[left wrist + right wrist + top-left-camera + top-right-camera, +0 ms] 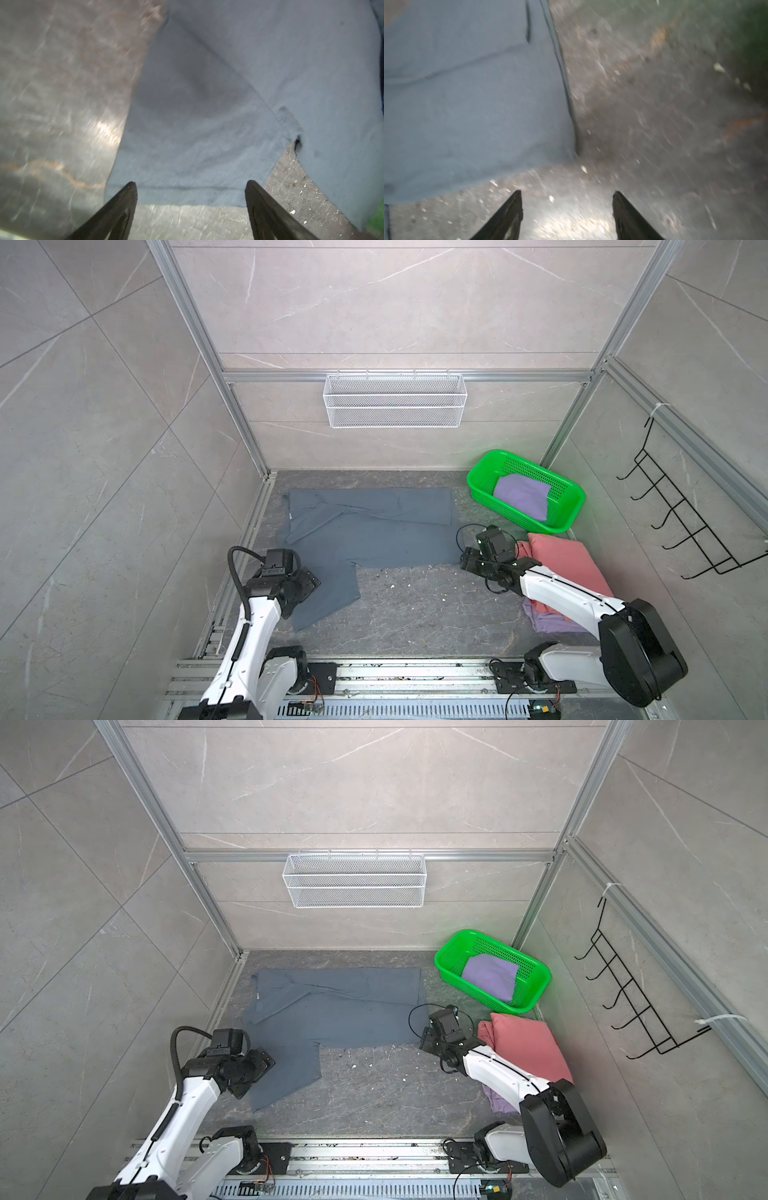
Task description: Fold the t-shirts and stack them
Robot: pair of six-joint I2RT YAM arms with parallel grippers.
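Four t-shirts: one slate blue-grey shirt (pixel 374 531) spread mid-frame on the desk (pixel 415 614), white label (pixel 290 516) unreadable; one salmon-pink shirt (pixel 565 564) atop a lavender shirt (pixel 548 620), right; a second lavender shirt (pixel 521 495) in the green basket (pixel 482 477). Left gripper (pixel 191 184), right gripper (pixel 566 192): jaws spread, empty.

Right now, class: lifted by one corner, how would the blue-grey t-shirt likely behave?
Probably floppy: the blue-grey t-shirt lies flat with soft creases, so it should hang limp. Pushed, it would likely bunch, as its wrinkled far part suggests.
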